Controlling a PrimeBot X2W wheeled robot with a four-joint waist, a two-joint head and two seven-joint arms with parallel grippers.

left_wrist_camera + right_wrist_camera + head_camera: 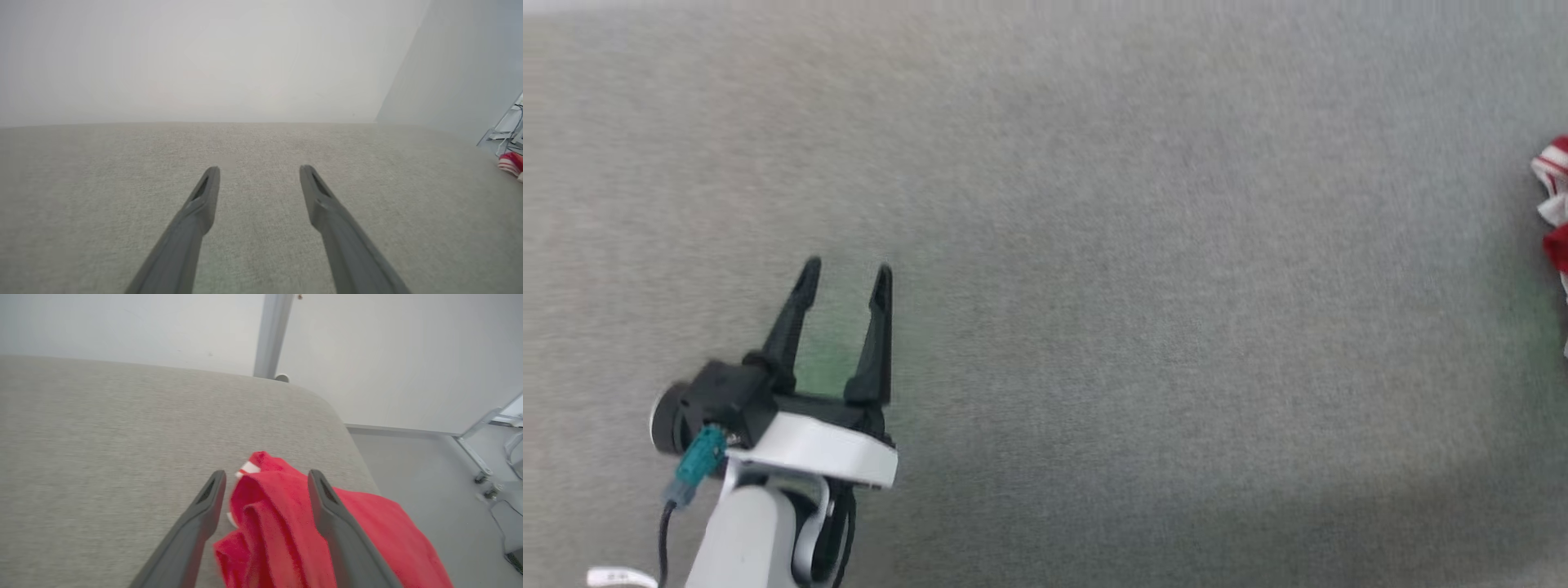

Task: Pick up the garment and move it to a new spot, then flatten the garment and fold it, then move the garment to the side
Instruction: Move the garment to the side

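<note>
A grey fabric-covered surface (102,437) stands before a pale wall (122,322), grey floor (408,465) beyond its rounded corner.

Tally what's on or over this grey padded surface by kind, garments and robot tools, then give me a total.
Garments: 1, the garment, red and crumpled.
Tools: 2, the left tool, open and holding nothing, and the right tool, open and pointing at the garment.
Total: 3
</note>
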